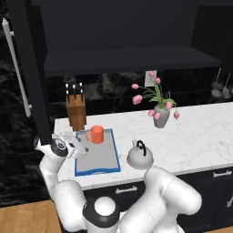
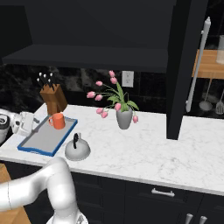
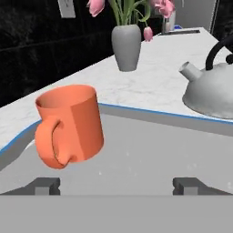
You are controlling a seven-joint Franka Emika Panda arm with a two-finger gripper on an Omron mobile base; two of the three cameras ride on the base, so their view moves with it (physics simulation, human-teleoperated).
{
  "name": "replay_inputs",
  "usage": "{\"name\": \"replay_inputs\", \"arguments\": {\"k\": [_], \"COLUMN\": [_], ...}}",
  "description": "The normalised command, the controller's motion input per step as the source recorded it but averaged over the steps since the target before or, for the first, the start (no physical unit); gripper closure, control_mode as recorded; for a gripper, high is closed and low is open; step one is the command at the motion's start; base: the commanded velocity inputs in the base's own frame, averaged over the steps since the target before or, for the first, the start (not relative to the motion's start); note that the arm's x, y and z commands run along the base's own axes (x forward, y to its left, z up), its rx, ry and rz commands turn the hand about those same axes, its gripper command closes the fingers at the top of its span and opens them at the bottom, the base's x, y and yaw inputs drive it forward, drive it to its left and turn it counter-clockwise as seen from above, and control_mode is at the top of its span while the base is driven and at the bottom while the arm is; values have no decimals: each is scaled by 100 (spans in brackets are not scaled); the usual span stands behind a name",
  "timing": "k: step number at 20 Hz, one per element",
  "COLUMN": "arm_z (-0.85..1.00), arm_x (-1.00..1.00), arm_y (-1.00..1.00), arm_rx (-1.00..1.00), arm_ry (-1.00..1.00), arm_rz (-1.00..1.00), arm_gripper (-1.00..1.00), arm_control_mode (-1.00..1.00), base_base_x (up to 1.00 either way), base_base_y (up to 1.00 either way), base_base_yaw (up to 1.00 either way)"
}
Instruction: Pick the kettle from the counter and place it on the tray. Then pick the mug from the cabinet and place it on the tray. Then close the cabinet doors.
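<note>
Bright orange mug (image 3: 68,125), plain all over, sits against the flat grey floor of the tray (image 1: 98,170), and that rim is a clean blue line. The table (image 2: 144,148) is white with faint grey marbling. The kettle (image 3: 214,88) comes up silver-grey with a black arched handle. There's a grey vase (image 2: 124,118) carrying pink tulips on green stems. Brown knife block (image 1: 76,111) with black-handled knives. Cabinet (image 1: 123,32) and doors (image 2: 186,65) are solid black, with silver bar handles.
</note>
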Motion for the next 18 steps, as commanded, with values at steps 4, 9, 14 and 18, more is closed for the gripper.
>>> {"name": "replay_inputs", "arguments": {"k": [4, 9, 14, 18], "arm_z": [62, 72, 69, 57], "arm_x": [-99, -86, -73, -32], "arm_y": [-60, -72, -78, -90], "arm_rx": [5, 7, 11, 16], "arm_ry": [-9, -3, 1, 20], "arm_rz": [0, 0, 0, 1], "arm_gripper": [-100, -100, -100, -100], "arm_control_mode": [-100, -100, -100, -100], "base_base_x": [0, 0, 0, 0], "base_base_y": [0, 0, 0, 0], "base_base_yaw": [0, 0, 0, 0]}}
